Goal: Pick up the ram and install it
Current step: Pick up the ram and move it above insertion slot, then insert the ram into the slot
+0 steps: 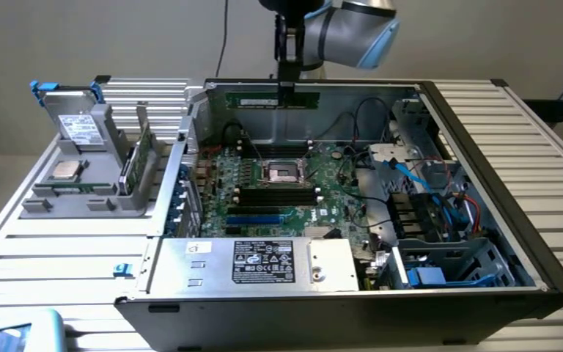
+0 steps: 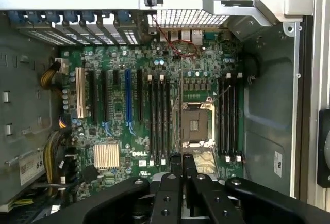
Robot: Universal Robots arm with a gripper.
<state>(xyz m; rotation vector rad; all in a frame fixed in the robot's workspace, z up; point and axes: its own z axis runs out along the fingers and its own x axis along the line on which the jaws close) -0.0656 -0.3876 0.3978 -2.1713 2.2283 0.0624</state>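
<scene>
The ram (image 1: 262, 99) is a long green stick held level and on edge above the back of the open computer case (image 1: 497, 183). My gripper (image 1: 286, 86) hangs from above and is shut on its top edge near the middle. In the wrist view, the black fingers (image 2: 175, 164) are pressed close together high over the green motherboard (image 2: 113, 131). Two banks of long black memory slots (image 2: 159, 118) (image 2: 229, 118) flank the processor socket (image 2: 195, 123). In the exterior view, one bank lies in front of the socket (image 1: 284, 172) and one behind it.
A grey fixture (image 1: 76, 198) on the exterior view's left holds a hard drive (image 1: 78, 128), a silver chip (image 1: 64, 170) and an upright green card (image 1: 143, 158). The power supply (image 1: 252, 264) fills the case's front. Cables and a drive cage (image 1: 438, 242) crowd the exterior view's right.
</scene>
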